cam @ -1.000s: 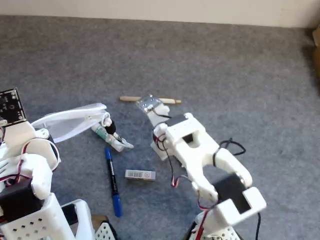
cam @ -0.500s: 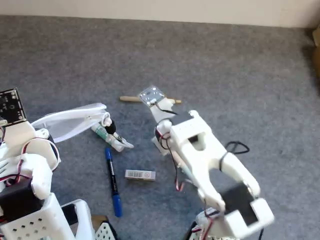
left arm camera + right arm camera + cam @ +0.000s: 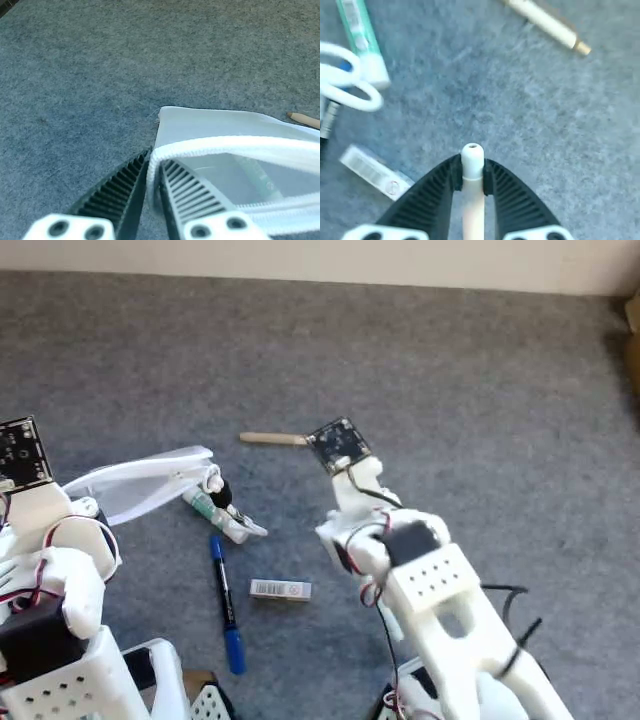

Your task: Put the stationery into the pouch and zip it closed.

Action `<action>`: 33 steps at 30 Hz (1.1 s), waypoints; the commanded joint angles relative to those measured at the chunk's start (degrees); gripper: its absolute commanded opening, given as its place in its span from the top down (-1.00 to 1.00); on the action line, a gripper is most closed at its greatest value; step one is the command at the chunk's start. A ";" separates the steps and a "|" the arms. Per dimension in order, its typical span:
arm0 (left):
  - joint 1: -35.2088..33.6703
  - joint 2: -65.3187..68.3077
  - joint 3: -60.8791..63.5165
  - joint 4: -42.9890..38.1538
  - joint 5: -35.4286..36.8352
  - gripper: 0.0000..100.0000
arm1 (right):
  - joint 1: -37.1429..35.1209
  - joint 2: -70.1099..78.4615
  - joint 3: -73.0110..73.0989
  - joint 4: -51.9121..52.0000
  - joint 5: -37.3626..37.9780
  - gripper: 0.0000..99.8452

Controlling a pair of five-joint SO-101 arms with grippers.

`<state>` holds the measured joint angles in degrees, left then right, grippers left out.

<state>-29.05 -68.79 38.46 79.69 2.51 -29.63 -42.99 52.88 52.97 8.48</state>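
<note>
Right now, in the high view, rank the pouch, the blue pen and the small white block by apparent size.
1. pouch
2. blue pen
3. small white block
The pen and block lie slightly nearer the camera, but the gaps are plain.

The right gripper [image 3: 471, 169] clamps a white stick [image 3: 472, 152], perhaps a pen, over carpet [image 3: 530, 105].

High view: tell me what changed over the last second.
The right arm swung its wrist rightward, from the middle of the pencil to its end; the right fingers are shut on a white stick. The left fingers, clamped on the pouch, the blue pen, the eraser and the pencil stayed put.
</note>
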 commanded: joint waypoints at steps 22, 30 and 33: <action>3.21 1.54 -0.92 -0.44 0.79 0.99 | -24.31 -35.82 -3.82 -1.63 -2.90 0.99; 3.21 1.54 -0.92 -0.44 0.79 0.99 | -29.85 -35.91 -15.52 -4.97 -2.99 0.99; 3.21 1.54 -0.92 -0.44 0.79 0.99 | -30.73 -35.91 -17.36 -11.47 -2.90 0.99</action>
<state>-27.30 -68.44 38.46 79.69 2.51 -58.99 -77.98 40.48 47.78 5.85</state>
